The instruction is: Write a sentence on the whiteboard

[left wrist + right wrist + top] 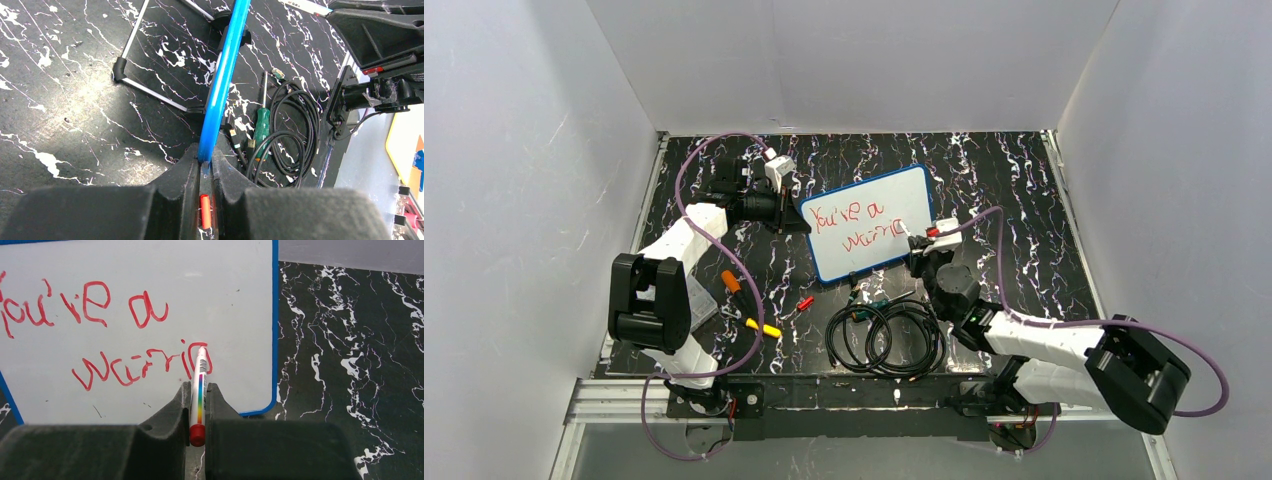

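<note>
Slippage threatens: the left gripper (204, 153) pinches only the blue edge of the whiteboard (906, 190), propped mid-table. Hard pressure from the red marker (201, 371) clamped in the right gripper (198, 391) could skew the sentence (142, 365).

Blue-framed whiteboard (909, 200), red sentence (95, 305), seemingly marbled table (1014, 190)

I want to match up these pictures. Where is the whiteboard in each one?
Top view: the whiteboard is in the middle, tilted, with red words on it.
Left wrist view: only its blue edge shows, running up from the left claw that pinches it.
Right wrist view: it fills the upper left, behind the marker.
Shared landmark: the black marbled table.
</note>
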### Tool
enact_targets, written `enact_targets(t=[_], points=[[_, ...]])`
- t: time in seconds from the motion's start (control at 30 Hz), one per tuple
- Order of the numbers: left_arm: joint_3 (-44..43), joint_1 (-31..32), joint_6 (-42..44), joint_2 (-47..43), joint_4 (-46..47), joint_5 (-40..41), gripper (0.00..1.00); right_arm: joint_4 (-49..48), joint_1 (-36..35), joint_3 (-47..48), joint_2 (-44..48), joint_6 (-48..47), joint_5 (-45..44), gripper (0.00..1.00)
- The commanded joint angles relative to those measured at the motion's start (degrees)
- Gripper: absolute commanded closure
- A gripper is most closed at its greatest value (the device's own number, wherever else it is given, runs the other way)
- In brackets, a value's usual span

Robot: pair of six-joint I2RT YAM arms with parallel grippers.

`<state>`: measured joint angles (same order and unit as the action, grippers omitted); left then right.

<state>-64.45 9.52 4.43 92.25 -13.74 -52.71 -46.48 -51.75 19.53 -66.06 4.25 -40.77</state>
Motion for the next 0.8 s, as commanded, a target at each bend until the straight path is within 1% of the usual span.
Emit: enact_targets(t=[0.0, 0.23, 0.33, 0.77], points=[[-0.93, 0.24, 0.34, -2.44, -0.41, 0.08, 1.0, 0.2, 0.32, 1.24, 3.82, -0.13, 0.35, 0.99], [-0.99, 0.24, 0.41, -2.45, -0.41, 0.06, 1.0, 3.27, 2.8, -0.79, 8.2, 0.42, 1.69, 0.99], [-0.87, 0.24, 0.48, -2.42, -0.41, -0.02, 1.0, 3.39, 4.09, -1.01, 8.67, 0.67, 3.11, 0.99], [-0.96, 0.33, 0.58, -1.91, -0.41, -0.11, 1.0, -1.04, 5.67, 0.57, 3.87, 0.58, 7.4, 0.99]])
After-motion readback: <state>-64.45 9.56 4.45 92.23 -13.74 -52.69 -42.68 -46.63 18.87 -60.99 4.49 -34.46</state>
